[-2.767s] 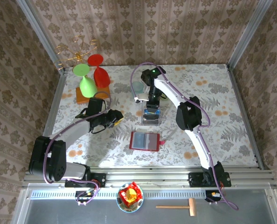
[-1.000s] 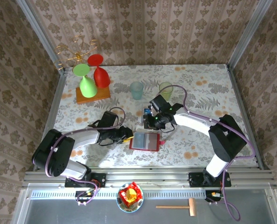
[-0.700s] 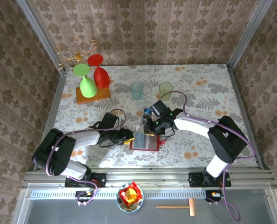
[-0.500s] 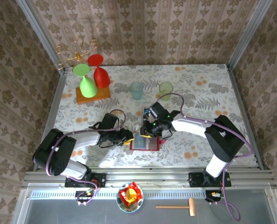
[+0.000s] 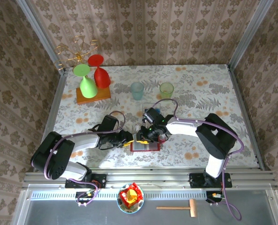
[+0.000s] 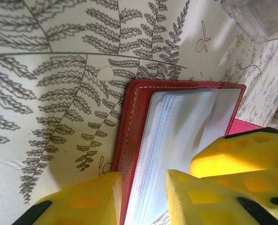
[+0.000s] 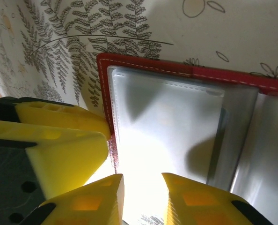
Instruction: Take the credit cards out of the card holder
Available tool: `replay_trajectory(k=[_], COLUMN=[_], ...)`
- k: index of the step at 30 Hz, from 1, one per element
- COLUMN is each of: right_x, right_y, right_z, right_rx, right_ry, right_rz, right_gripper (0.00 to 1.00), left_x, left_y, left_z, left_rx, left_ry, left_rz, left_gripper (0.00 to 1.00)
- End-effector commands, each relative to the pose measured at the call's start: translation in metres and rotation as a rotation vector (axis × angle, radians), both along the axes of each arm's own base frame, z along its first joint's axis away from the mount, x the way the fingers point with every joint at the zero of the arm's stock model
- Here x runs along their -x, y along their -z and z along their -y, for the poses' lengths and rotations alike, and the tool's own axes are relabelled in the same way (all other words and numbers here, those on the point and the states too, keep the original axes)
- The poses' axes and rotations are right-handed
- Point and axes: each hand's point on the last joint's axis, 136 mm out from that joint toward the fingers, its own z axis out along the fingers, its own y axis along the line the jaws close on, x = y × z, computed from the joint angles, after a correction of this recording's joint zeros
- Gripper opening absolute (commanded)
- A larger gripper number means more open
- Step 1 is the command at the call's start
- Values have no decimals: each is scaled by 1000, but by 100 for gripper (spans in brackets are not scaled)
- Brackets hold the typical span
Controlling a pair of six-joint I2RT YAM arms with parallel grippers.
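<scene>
The red card holder (image 5: 150,146) lies open on the table, its greyish clear pockets (image 7: 171,126) facing up inside the red border (image 6: 132,122). My left gripper (image 5: 131,139) reaches in low from the left and stands open (image 6: 141,199) astride the holder's left edge, one finger on the table and one over the pockets. My right gripper (image 5: 145,134) hovers open (image 7: 141,201) just above the left pocket, close beside the left gripper's fingers (image 7: 64,140). The credit cards are in the clear box behind the holder. A pink edge (image 6: 245,127) pokes out at the holder's far side.
A clear square box (image 5: 149,111) (image 6: 256,18) stands just behind the holder. Further back are a blue cup (image 5: 137,90) and a green cup (image 5: 166,89). Green and red goblets on an orange board (image 5: 92,89) and a gold wire stand (image 5: 76,54) occupy the back left.
My right gripper has come down and left from the clear box onto the holder, and its jaws have widened. My left gripper has come down to the holder's left edge.
</scene>
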Motion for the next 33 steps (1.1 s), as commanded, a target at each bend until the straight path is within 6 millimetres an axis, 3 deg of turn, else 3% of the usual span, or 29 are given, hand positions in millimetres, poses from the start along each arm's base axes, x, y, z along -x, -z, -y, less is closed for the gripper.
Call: replay_trajectory(k=[1, 21, 33], right_x=[7, 8, 6], right_y=[12, 13, 14], right_z=[11, 33, 28], right_rx=[68, 153, 65], right_ry=[17, 29, 55], right_rz=[-28, 3, -24], right_gripper=[29, 33, 32], left_x=[5, 6, -10], left_y=[3, 9, -30], left_z=[-4, -5, 5], left_rx=[-19, -35, -2], left_ry=[-8, -1, 11], left_rz=[-10, -20, 58], left_gripper=[31, 32, 31])
